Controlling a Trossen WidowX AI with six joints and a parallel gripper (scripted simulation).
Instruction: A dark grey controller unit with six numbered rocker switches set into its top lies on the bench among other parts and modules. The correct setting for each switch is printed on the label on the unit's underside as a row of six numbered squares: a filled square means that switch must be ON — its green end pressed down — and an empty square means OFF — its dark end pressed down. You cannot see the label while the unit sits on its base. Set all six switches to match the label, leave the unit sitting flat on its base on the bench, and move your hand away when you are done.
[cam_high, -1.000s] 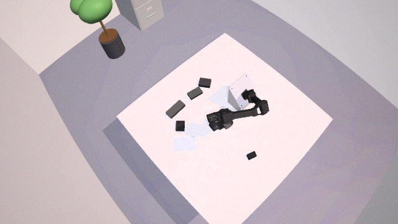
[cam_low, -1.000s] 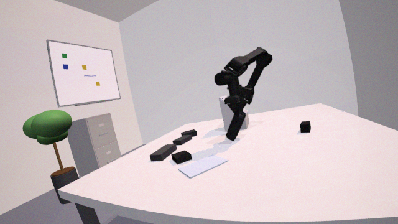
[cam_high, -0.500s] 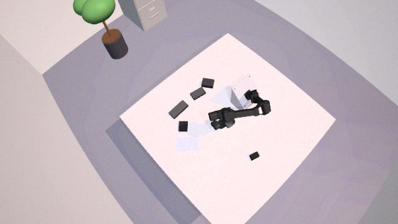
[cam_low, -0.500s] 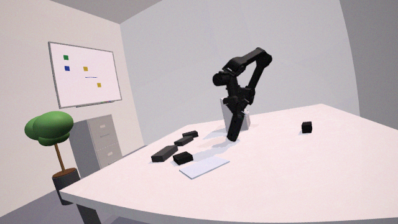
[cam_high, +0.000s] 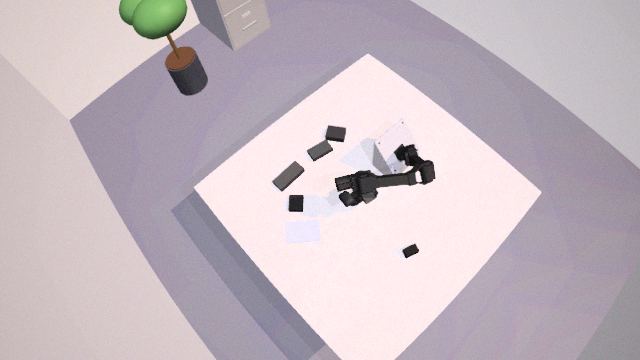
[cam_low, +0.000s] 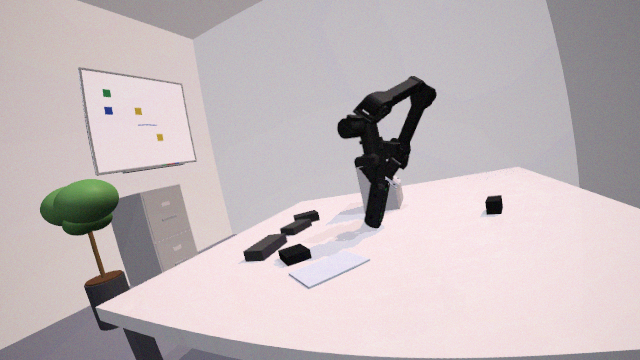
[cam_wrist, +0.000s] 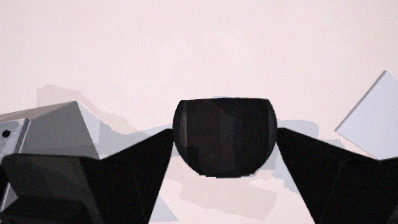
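The dark controller unit (cam_low: 376, 209) (cam_wrist: 225, 150) is between the fingers of my gripper (cam_low: 378, 186) (cam_wrist: 224, 134). In the exterior view it hangs steeply, its long side near upright, with its lower end close to the bench; I cannot tell if it touches. Tiny green marks show along its right edge there. The wrist view shows only a dark, rounded face of it, with a fingertip against each side. The switch settings and the underside label cannot be read in any view. In the top view the arm (cam_high: 395, 180) largely hides the grip.
A pale slanted block (cam_high: 392, 137) (cam_low: 394, 197) (cam_wrist: 57, 131) stands behind the gripper, near the arm's base. Dark modules (cam_high: 288, 176) (cam_low: 265, 247) lie left, with a black block (cam_high: 296, 203) (cam_low: 295, 254) near a pale plate (cam_high: 302, 231) (cam_low: 330, 269) (cam_wrist: 372, 120). A small black block (cam_high: 410, 250) (cam_low: 494, 205) lies apart.
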